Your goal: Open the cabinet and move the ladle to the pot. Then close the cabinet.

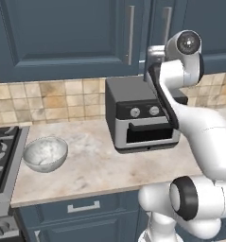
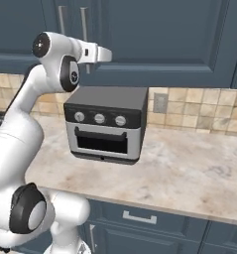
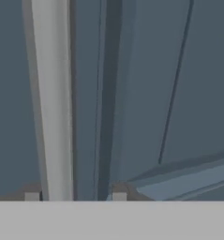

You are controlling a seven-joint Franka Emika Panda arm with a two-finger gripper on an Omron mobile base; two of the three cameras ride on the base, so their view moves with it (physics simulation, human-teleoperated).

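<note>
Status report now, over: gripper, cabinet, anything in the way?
Gripper open, fingertips either side of a silver bar handle, not yet closed on it. Cabinet doors shut. Toaster oven on counter below, clear of the hand.

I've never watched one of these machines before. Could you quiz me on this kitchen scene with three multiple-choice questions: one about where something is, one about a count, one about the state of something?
1. Where is the bowl?
A. On top of the toaster oven
B. On the counter between the stove and the toaster oven
C. Inside the cabinet

2. How many round knobs does the toaster oven show on its front in the right base view?
A. One
B. Three
C. Five

3. How are the cabinet doors?
A. Shut
B. One swung wide
C. Both removed

Answers:
1. B: it sits on the counter beside the stove, left of the oven.
2. B: three knobs line its dark panel.
3. A: both doors lie flush, with the pincer straddling one silver handle.
</note>
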